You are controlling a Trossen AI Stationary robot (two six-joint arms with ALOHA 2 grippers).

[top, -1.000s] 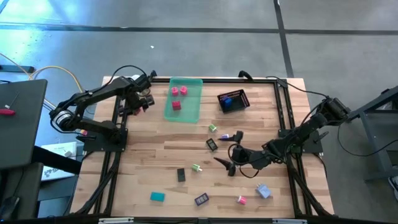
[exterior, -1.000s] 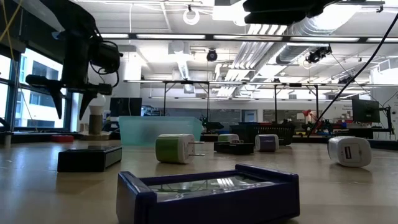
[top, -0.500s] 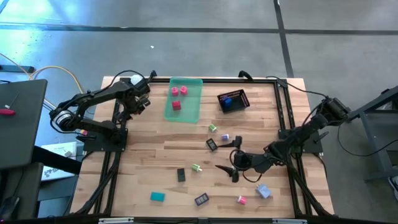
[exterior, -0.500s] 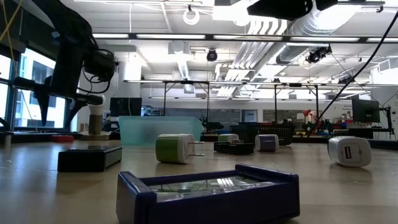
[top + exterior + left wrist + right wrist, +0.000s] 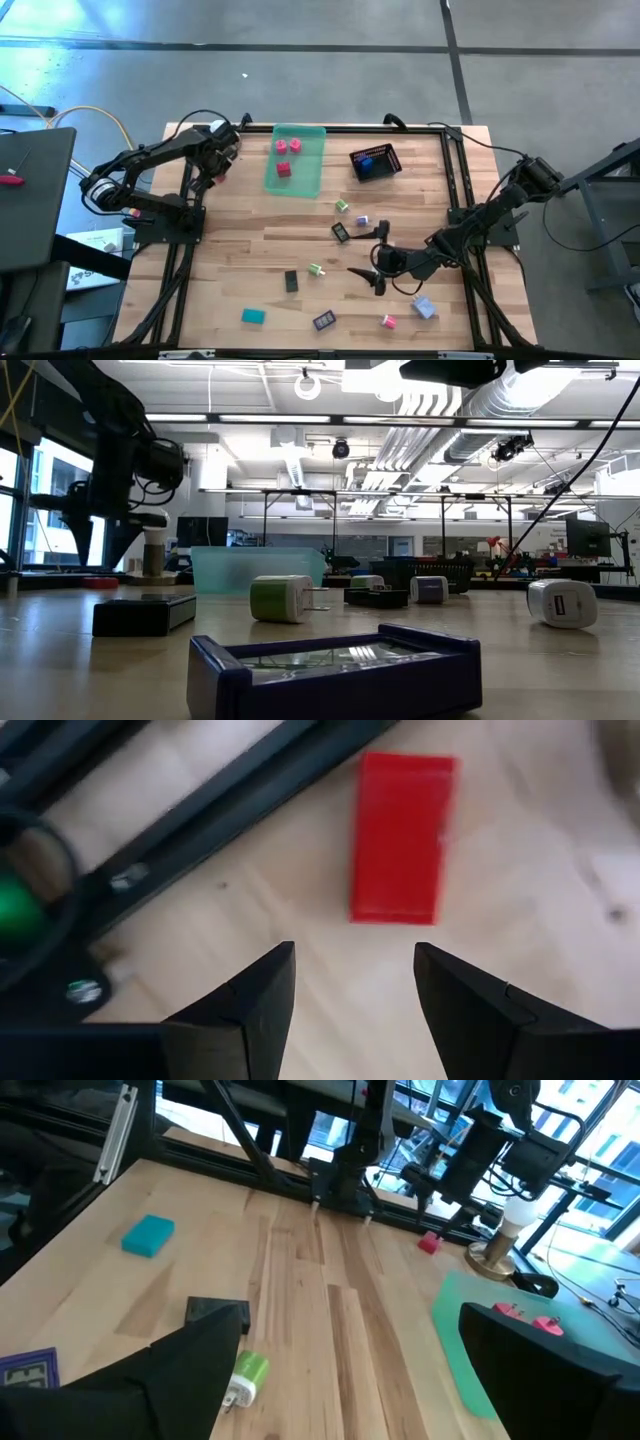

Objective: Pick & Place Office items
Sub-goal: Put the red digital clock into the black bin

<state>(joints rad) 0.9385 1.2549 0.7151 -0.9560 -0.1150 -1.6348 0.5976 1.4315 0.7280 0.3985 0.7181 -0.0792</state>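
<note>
Left gripper [image 5: 355, 985], fingers part open and empty, poised above the red block [image 5: 402, 837] at the bench's [image 5: 250, 245] far-left corner, block's long axis running between the fingers.

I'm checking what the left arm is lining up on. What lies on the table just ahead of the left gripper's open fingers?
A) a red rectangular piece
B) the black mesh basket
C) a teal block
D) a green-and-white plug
A: the left wrist view shows the red rectangular piece lying on the wood just beyond the left gripper, whose fingers are part open and empty.
</note>
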